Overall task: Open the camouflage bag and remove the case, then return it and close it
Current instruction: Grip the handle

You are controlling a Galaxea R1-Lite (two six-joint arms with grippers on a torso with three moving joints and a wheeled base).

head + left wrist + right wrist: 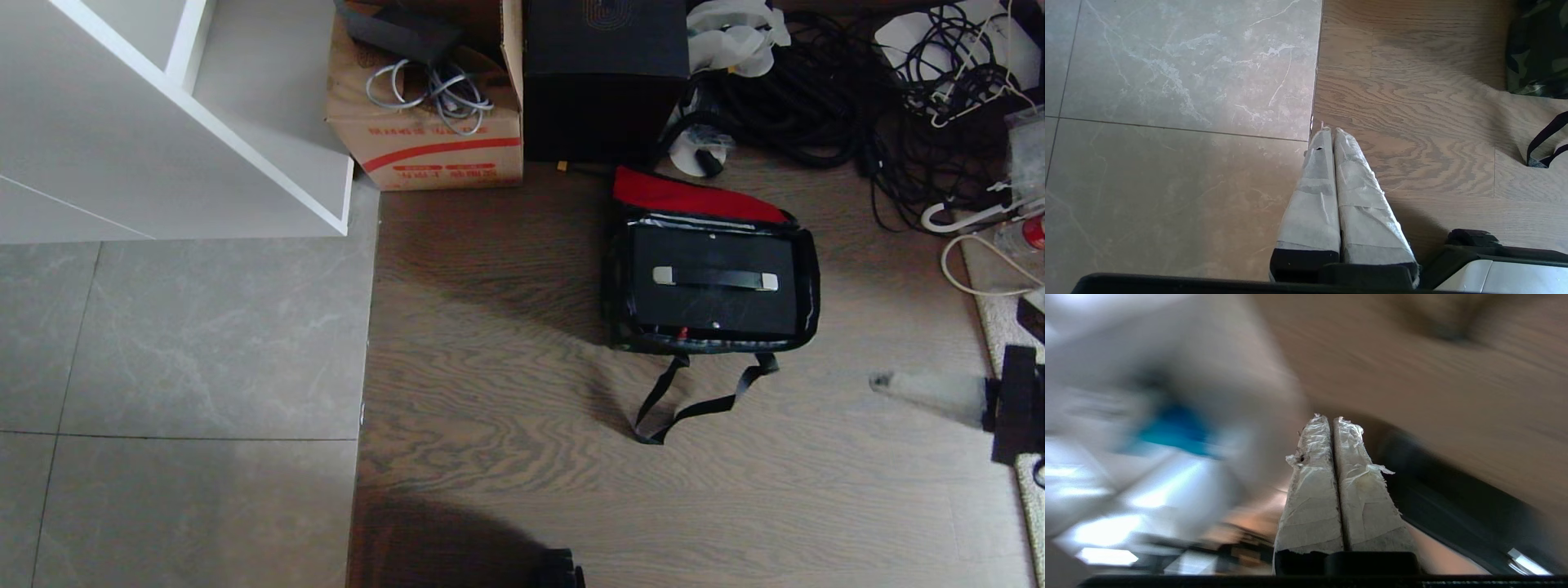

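The camouflage bag [614, 286] stands open on the wood floor, its red lid lining [686, 198] flipped toward the back. Inside lies the flat black case [710, 314], its silver-ended handle [715, 279] facing up. The bag's black strap [694, 404] trails on the floor in front. My right gripper [875, 381] hovers shut and empty to the right of the bag, well apart from it; its taped fingers [1310, 465] are pressed together. My left gripper [1329, 130] is shut and parked over the tile-wood seam, with the bag's corner [1537, 53] and strap [1543, 141] off to one side.
Behind the bag stand a brown cardboard box [424, 122] with cables on top and a tall black cube box [604, 73]. A tangle of black cables [816, 90] fills the back right. A white shelf unit [163, 122] stands at the back left, and a rug edge [1008, 327] lies at the right.
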